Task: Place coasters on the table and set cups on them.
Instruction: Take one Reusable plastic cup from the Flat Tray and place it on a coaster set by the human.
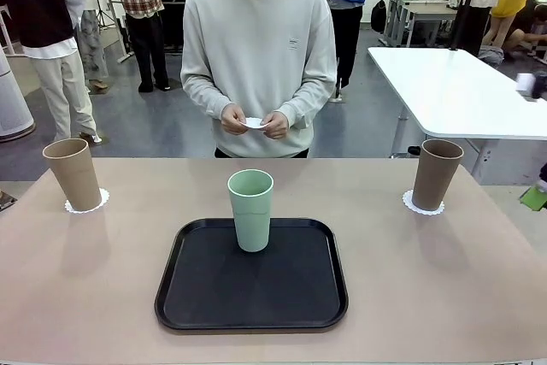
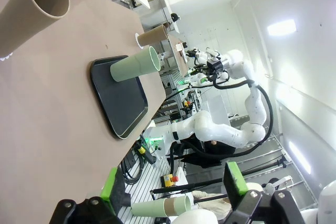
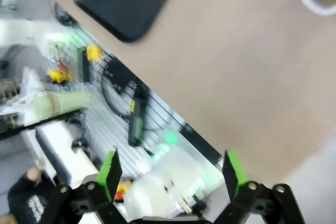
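Both spread | left hand [image 2: 172, 182]; right hand [image 3: 172, 173] | mint cup [image 2: 131, 66] on tray [image 2: 126, 106], well apart from them

A black rounded-square tray [image 1: 251, 297] lies flat. Beyond it stands a person [image 1: 258, 49] in a grey sweatshirt. A white desk [image 1: 461, 91] stands behind on the right, with bystanders [image 1: 141, 6] farther off.

I could read no text, number or brand on any feed. The small dark mark [image 1: 295, 43] on the chest of the person's pale grey sweatshirt [image 1: 256, 57] was too small to make out, and my right wrist feed was too blurred for any print.
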Robot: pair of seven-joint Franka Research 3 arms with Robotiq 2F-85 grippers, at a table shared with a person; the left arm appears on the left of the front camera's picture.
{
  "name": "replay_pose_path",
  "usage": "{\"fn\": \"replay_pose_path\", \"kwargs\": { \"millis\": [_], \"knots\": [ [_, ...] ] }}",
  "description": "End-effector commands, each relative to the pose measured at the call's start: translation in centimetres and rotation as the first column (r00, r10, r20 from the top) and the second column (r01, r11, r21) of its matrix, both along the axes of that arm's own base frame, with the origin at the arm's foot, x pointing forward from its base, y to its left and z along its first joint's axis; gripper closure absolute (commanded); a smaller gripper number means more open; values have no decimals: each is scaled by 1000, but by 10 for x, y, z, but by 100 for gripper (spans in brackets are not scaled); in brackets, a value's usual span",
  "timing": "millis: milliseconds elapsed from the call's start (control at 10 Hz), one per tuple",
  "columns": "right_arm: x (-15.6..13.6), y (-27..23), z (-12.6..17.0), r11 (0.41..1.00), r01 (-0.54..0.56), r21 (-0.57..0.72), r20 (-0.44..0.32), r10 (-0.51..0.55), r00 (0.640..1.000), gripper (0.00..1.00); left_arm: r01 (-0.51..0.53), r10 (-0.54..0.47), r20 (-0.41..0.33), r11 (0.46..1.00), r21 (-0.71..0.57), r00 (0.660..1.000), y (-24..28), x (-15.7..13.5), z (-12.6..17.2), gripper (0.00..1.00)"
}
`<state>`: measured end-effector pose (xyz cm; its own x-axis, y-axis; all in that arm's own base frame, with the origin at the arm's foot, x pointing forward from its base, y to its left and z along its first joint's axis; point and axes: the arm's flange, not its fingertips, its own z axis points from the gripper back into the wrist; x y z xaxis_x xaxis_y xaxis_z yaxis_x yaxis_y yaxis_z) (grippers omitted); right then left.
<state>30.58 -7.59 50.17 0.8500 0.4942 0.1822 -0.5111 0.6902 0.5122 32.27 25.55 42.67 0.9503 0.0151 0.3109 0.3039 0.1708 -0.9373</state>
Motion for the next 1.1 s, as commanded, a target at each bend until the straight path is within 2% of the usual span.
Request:
{"fn": "replay_pose_path", "kwargs": {
  "millis": [0,100,200,300,400,600,800,1000],
  "knots": [
    [15,-50,-46,695,118,709,-110,-57,992,0,1,-1,7,1000,-6,1000,0,-1,2,0],
    [15,-68,-62,614,101,783,-124,-5,992,0,1,-1,7,1000,-6,1000,0,-1,2,0],
    [11,-84,-71,513,99,853,-80,-60,995,0,1,-1,7,1000,-6,1000,0,-1,2,0],
    [4,-98,-76,429,153,890,-60,-223,973,0,1,-1,7,1000,-6,1000,0,-1,2,0],
    [-2,-104,-79,448,174,877,-73,-233,970,0,1,-1,7,1000,-6,1000,0,-1,2,0],
    [-16,-116,-78,480,265,837,-104,-335,936,0,1,-1,7,1000,-6,1000,0,-1,2,0],
    [-23,-120,-76,502,278,819,-123,-319,940,0,1,-1,7,1000,-6,1000,0,-1,2,0],
    [-21,-114,-78,613,279,739,-173,-227,958,0,1,-1,7,1000,-6,1000,0,-1,2,0]
  ]
}}
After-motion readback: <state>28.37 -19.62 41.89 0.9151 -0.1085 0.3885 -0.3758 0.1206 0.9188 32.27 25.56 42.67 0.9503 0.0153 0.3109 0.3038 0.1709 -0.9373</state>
